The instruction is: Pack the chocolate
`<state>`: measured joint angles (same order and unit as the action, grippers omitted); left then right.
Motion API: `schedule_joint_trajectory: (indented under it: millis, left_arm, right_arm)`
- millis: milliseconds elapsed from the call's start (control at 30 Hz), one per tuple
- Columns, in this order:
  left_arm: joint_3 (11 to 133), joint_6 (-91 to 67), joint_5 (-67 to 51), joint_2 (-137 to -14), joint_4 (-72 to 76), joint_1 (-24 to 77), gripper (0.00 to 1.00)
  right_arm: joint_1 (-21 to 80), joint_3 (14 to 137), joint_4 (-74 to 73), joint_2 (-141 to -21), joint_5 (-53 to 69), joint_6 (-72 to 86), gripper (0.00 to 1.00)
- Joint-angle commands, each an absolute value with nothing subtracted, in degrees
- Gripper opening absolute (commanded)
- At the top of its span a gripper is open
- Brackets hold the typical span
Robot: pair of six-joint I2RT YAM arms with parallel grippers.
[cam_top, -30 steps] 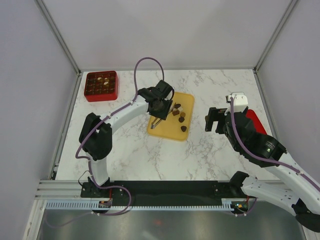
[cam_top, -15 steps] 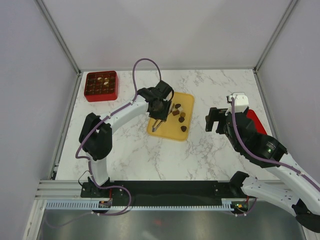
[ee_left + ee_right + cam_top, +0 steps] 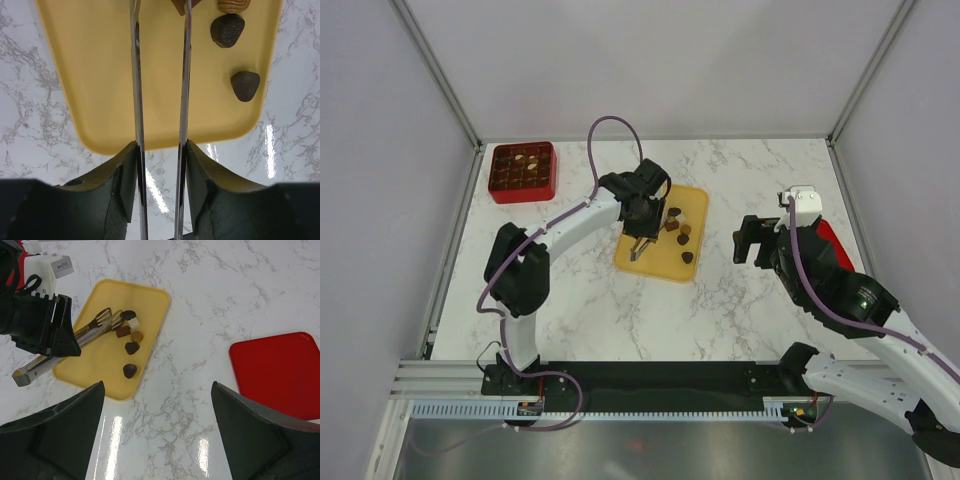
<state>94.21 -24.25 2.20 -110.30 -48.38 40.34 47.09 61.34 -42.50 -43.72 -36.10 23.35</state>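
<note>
Left claw (image 3: pixel 160 150) pinching tongs (image 3: pixel 95 327); tips among chocolate (image 3: pixel 131 347) on yellow tray (image 3: pixel 107 370). Tongs suit tiny pieces. Piece caught: cannot tell. Some chocolate in red box (image 3: pixel 523 197). Right claw (image 3: pixel 752 242) spread, idle over tabletop (image 3: pixel 600 300), likely keeping clear.

left claw (image 3: pixel 160 148): dark fingers pressed against both blades of the metal tongs (image 3: pixel 136 90)
metal tongs: blades slightly apart, reaching over the yellow tray (image 3: pixel 85 70)
chocolate (image 3: pixel 227 30): two dark pieces on the tray's right side, clear of the blades
yellow tray: flat on the marble desk (image 3: pixel 30 125)
</note>
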Motion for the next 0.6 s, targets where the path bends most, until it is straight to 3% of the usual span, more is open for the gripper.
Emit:
schedule_joint_trajectory:
  millis: [0, 267, 433, 567]
  left_arm:
    - [96.33, -26.54, 6.23, -111.18, -50.44, 40.61, 0.48]
    - [96.59, -25.14, 9.14, -111.27, -52.03, 40.25, 0.44]
    - [98.17, -24.43, 9.58, -109.43, -53.70, 40.25, 0.30]
    - [101.41, -23.38, 11.16, -106.88, -57.03, 39.55, 0.27]
  right_arm:
    - [47.11, 61.88, -41.84, -42.98, -37.00, 23.20, 0.96]
    - [47.02, 62.14, -41.84, -42.80, -36.83, 23.12, 0.96]
    - [47.11, 62.31, -41.84, -42.71, -36.83, 22.85, 0.96]
    - [47.20, 62.40, -41.75, -42.63, -37.00, 22.85, 0.96]
